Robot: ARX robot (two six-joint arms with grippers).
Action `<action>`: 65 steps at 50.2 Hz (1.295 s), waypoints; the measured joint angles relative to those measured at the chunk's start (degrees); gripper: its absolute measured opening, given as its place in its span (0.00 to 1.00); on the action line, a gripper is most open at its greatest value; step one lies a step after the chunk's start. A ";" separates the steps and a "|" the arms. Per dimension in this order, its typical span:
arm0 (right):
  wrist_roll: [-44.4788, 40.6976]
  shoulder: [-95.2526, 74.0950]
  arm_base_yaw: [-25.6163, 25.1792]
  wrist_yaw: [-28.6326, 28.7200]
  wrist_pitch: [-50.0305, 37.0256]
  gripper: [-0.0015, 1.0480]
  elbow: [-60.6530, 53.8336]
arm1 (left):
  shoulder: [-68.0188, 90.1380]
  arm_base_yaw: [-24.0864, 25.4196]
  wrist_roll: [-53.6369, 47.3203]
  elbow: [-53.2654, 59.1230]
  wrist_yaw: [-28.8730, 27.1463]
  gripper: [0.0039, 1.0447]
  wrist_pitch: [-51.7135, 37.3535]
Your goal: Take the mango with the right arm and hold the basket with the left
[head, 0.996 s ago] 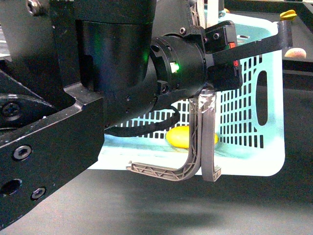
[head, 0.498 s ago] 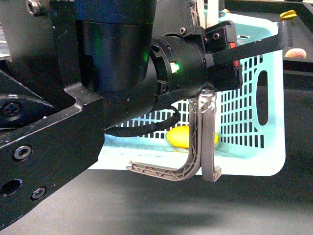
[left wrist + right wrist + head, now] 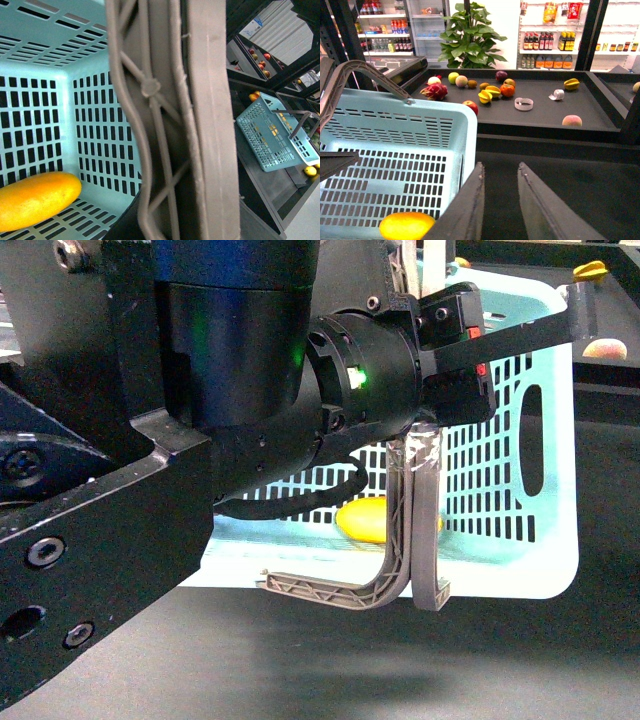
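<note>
Over the last second the basket (image 3: 545, 550) had swung slightly toward the robot's left. Its far edge and the mango (image 3: 372, 521) inside it both shifted by a small amount. The left gripper (image 3: 460, 360) remained clamped on the two grey-brown handles (image 3: 415, 530), which filled the left wrist view. The hold appeared secure, so the basket half of the task was judged satisfied. The right gripper (image 3: 500, 210) hung just outside the basket rim, fingers parted with nothing between them, and the pick was not yet begun. The mango lay on its side on the slotted basket floor, near a corner. It was a smooth, plain oval, yellow shading to orange, unridged and unblemished where visible.
</note>
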State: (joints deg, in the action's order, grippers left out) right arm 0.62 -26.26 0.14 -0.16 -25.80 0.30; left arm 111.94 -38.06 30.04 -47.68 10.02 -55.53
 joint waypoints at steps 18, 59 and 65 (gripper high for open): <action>-0.44 8.26 -0.02 0.07 7.74 0.02 0.00 | 0.00 0.00 -0.02 0.00 0.02 0.15 0.00; -0.46 25.94 -0.02 0.20 25.70 0.02 0.04 | 0.00 -0.02 -0.09 -0.02 0.04 0.15 0.00; -0.46 25.94 -0.02 0.20 25.70 0.02 0.04 | 0.00 -0.02 0.02 -0.02 -0.11 0.15 0.00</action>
State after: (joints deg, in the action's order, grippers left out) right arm 0.16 -0.32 0.12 0.03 -0.10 0.34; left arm 111.94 -38.09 30.06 -47.70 9.91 -55.53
